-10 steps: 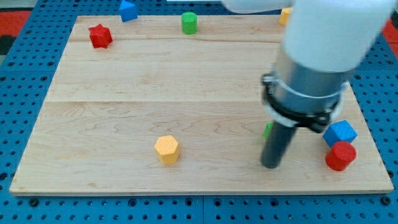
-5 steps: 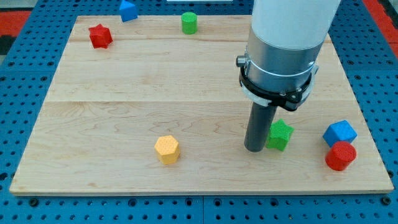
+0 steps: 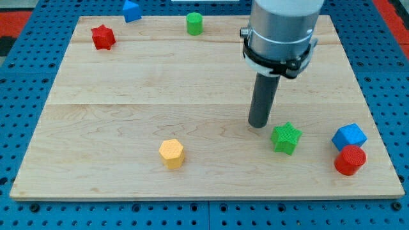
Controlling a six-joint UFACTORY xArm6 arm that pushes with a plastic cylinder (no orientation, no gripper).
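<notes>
Gripperless rod: my tip [image 3: 258,125] rests on the pale wooden counter [image 3: 128,96], so there is nothing to spread or pinch.
Nearest, just lower right, apart: 1 green star block [image 3: 285,138]; farther left, 1 yellow hexagonal block [image 3: 171,153].

Robotics lab bench — pale wooden board [image 3: 160,83] laid on blue perforated mounting plate [image 3: 25,211] with regular hole grid. Small 3D-printed-looking coloured blocks scattered on board. Grey industrial arm housing [image 3: 281,29] overhead — red perforated section [image 3: 16,22] at view's top left.
</notes>
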